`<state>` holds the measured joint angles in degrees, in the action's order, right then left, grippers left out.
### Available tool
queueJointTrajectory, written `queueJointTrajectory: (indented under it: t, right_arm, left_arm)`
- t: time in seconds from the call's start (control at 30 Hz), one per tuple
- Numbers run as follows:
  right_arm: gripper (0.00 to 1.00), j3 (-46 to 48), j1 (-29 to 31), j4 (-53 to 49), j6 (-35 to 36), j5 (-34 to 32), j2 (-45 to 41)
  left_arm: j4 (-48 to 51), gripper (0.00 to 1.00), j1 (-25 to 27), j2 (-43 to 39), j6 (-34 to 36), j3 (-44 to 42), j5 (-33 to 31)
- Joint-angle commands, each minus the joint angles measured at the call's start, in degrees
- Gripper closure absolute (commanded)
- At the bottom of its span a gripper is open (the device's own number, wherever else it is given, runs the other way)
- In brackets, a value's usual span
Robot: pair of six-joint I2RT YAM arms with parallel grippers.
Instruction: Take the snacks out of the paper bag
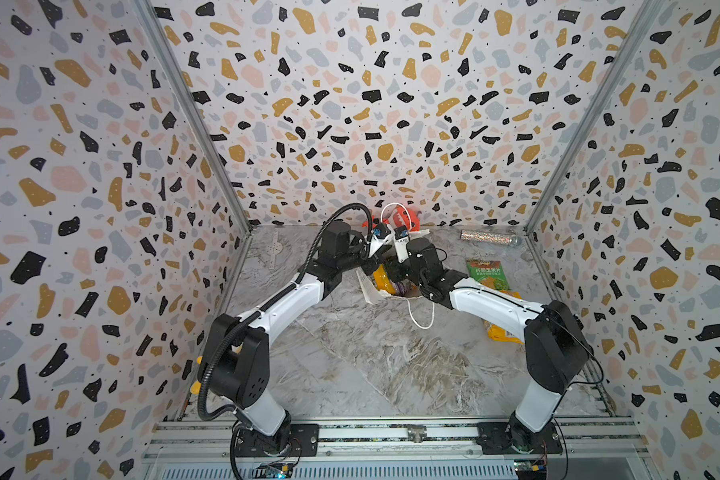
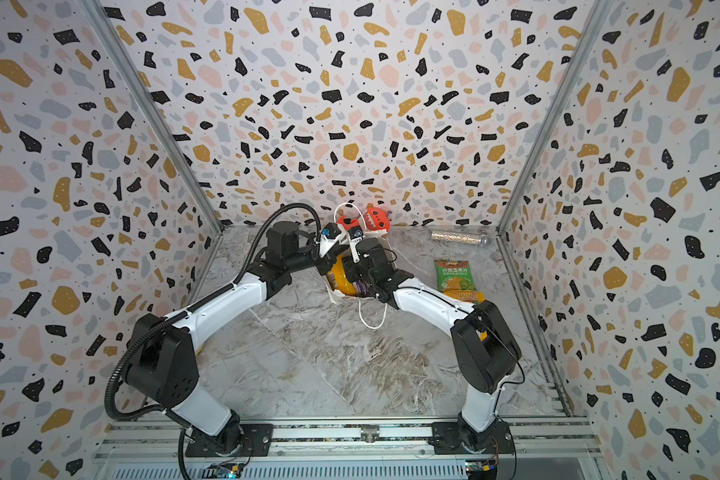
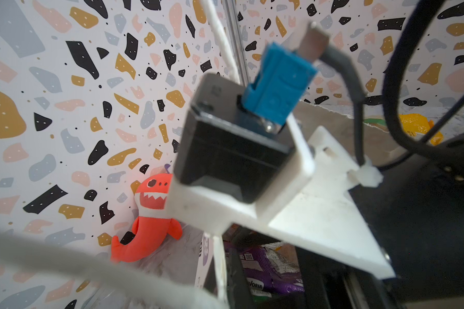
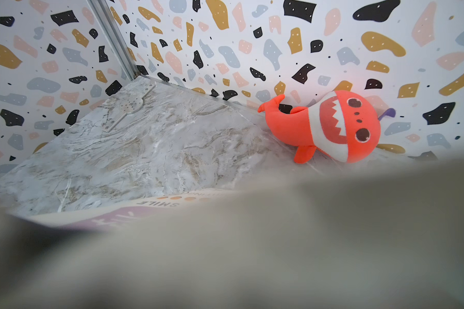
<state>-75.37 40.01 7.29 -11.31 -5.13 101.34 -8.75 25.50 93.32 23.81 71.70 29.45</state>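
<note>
Left wrist view: the right gripper (image 3: 271,278) reaches into the white paper carrier bag (image 1: 366,287), dark fingers parted over a glossy purple plastic packet (image 1: 404,287); a shiny yellow-orange packet (image 1: 382,276) lies beside it inside. The bag sits near the back edge of the marbled tabletop (image 1: 350,365), mid-width, one white cord handle (image 1: 420,318) trailing forward. The left gripper (image 1: 368,265) at the bag's rim is closed; on what, I cannot tell. A flat green packet (image 1: 485,274) and a crinkled orange-yellow packet (image 1: 501,330) lie out near the right edge.

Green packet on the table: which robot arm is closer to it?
Right. The right arm runs close beside the green packet; the left arm is across the paper bag.
</note>
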Motion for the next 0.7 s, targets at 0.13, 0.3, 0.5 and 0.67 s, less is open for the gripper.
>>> queueJointTrajectory:
  t: [0.13, 0.3, 0.5, 0.67]
  right_arm:
    - [0.44, 3.4, 0.6, -2.5, 0.0, 3.1, -7.0]
    - [0.45, 6.5, 0.6, -3.0, -0.3, 3.5, -13.9]
    - [0.52, 12.6, 1.5, -4.5, -0.5, 5.8, -20.1]
    - [0.59, 15.3, 1.6, -5.0, 0.4, 3.3, -19.2]
  left_arm:
    - [-4.9, 1.0, 0.8, -2.1, 0.6, -0.2, 4.3]
    - [-2.4, 1.0, 0.7, -2.9, 4.3, -0.7, 7.2]
    - [-0.4, 1.0, 0.8, -3.7, 6.5, -1.0, 8.1]
    - [-0.8, 1.0, 0.9, -3.8, 7.8, -1.7, 9.0]
